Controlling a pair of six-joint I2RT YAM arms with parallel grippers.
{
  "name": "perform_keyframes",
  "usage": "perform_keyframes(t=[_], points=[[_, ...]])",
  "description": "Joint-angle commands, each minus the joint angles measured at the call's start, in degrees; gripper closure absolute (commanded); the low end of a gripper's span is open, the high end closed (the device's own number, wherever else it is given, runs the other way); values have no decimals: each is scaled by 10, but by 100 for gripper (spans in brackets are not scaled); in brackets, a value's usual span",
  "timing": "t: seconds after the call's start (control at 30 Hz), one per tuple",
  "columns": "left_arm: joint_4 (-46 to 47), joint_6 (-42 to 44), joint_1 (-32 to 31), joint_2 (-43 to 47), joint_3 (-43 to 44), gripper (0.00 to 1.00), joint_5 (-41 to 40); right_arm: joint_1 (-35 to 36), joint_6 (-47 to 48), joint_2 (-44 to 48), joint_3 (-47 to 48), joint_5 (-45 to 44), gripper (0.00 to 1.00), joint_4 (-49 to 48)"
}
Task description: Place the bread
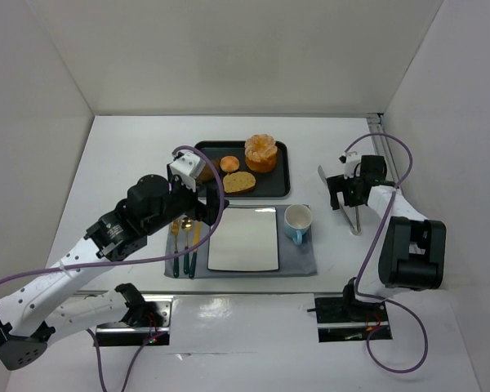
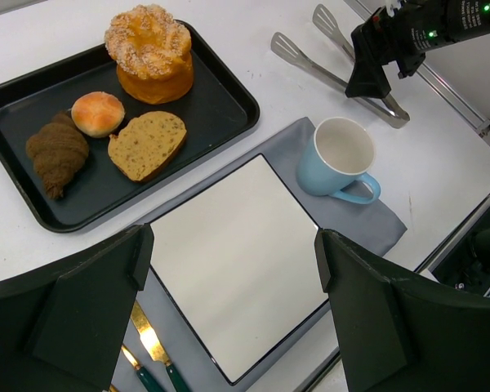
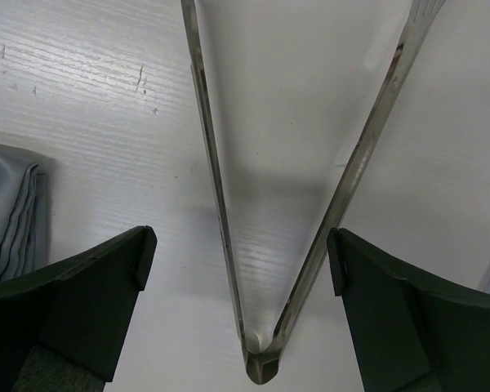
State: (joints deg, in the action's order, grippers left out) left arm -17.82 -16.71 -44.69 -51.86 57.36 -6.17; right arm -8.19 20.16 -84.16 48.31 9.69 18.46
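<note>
The bread, a dark brown ridged croissant [image 2: 57, 153], lies at the left end of the black tray [image 2: 220, 110]. In the top view it [image 1: 211, 169] is mostly hidden behind my left wrist. My left gripper [image 2: 233, 278] is open and empty. It hovers above the white square plate [image 2: 237, 245], well short of the croissant; in the top view the gripper [image 1: 198, 208] is over the plate's left edge [image 1: 216, 253]. My right gripper [image 3: 241, 278] is open and low over the table. Its fingers straddle the hinge end of the metal tongs [image 3: 257, 359] without touching them.
The tray also holds a round orange bun [image 2: 98, 113], a pale tan slice [image 2: 145, 144] and a large sugared round bread [image 2: 149, 51]. A blue cup [image 2: 340, 159] stands on the grey mat [image 2: 388, 220] right of the plate. Gold cutlery [image 1: 184, 237] lies left of the plate.
</note>
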Motion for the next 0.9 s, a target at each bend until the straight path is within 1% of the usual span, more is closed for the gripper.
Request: perform_keyframes(t=[0.0,0.33,0.8,0.87], points=[[29,-5,-1,11,1,1,-2,5,-7,1,16,-18,0,-30],[29,-5,-1,6,1,1,-2,5,-13,-36,16,-56,0,-35],[34,-5,-1,6,1,1,4,5,-23,-85,16,-62,0,-35],[34,-5,-1,6,1,1,4,5,-30,-92,21,-62,1,-35]])
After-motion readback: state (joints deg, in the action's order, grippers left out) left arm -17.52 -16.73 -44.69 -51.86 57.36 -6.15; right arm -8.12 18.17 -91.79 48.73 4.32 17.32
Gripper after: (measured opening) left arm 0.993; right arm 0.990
